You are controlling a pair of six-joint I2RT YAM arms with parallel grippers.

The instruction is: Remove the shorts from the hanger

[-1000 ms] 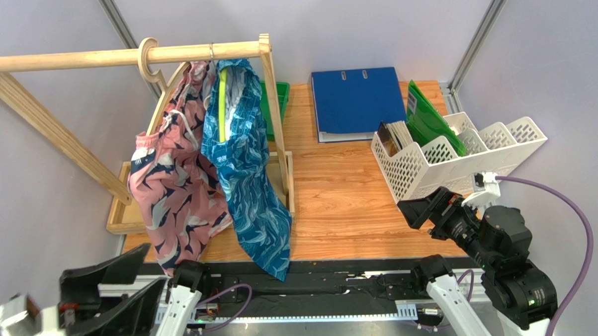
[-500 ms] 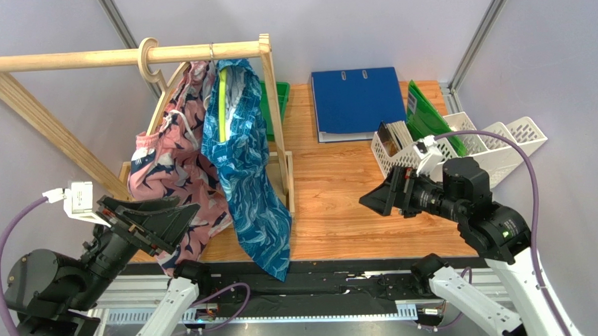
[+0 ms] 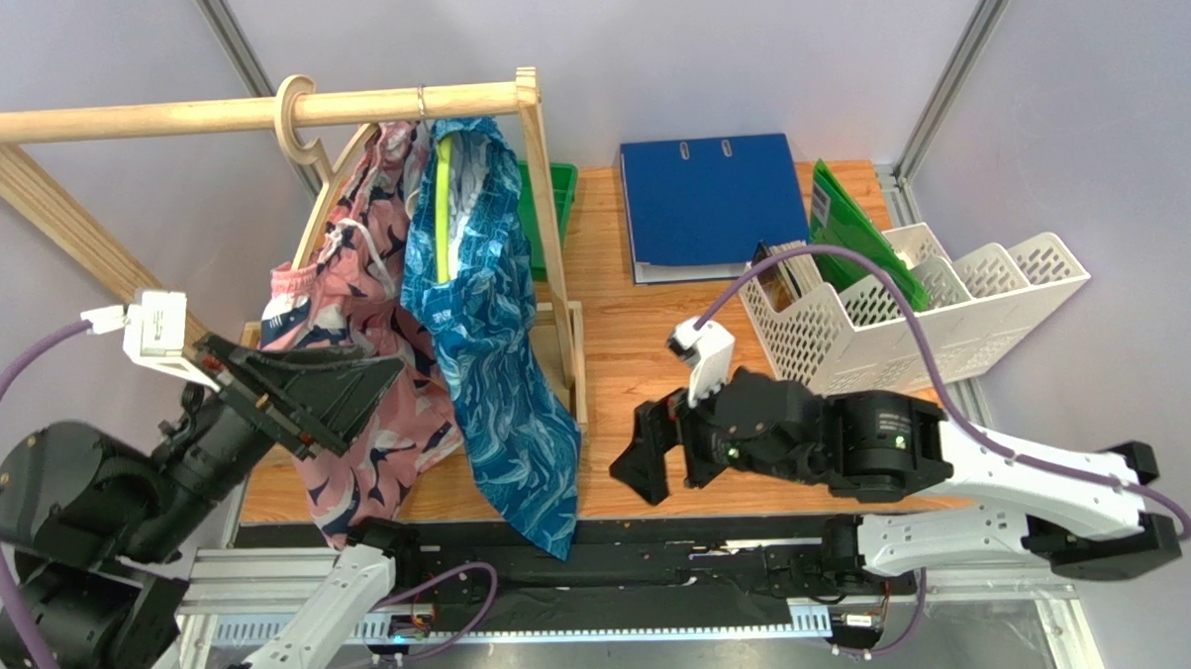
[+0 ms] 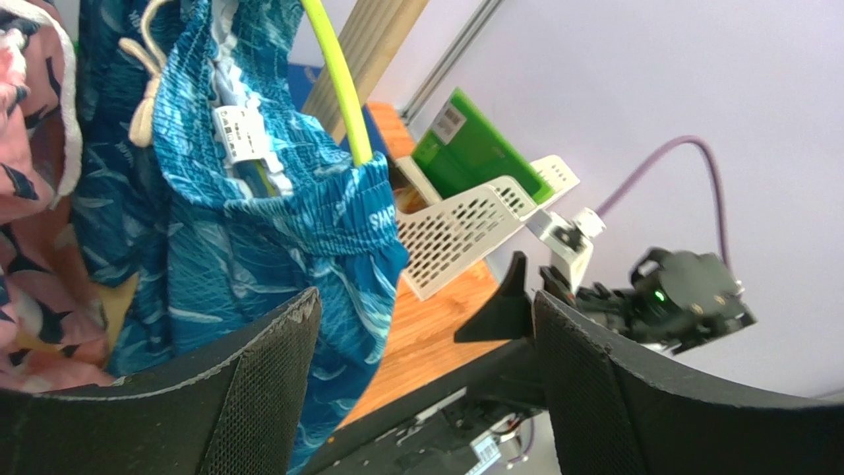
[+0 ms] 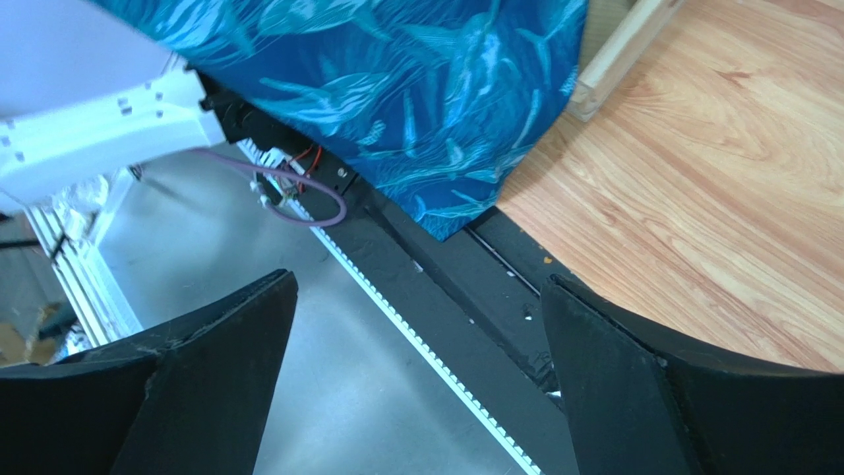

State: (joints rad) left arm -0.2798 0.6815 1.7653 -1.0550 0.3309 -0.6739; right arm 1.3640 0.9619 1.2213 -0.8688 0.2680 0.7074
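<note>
While both pairs hang from the pale wooden garment rail (image 3: 133, 119), nothing of the task is done. Pink swim shorts with dark-blue and white shapes (image 3: 353, 376) droop from a curved wooden hanger (image 3: 313, 174). Blue-teal swim shorts with a wavy pattern (image 3: 496, 371) drape over a lime-green hanger (image 3: 441, 206), their hem falling past the near edge of the wood-grain worktop (image 3: 678, 376). Each pair has yet to be gripped and slid off.

Left arm: raised, forearm angled toward the rail. Left tool (image 3: 354, 406) sits level with the lower pink cloth and overlaps it from above; contact I cannot confirm. Its wrist view shows the tool spread wide, nothing inside, blue-teal waistband ahead.

Right arm: stretched low along the near worktop edge. Right tool (image 3: 633, 460) is just beside the blue-teal hem but apart from it, spread wide and empty, looking down past the edge.
</note>
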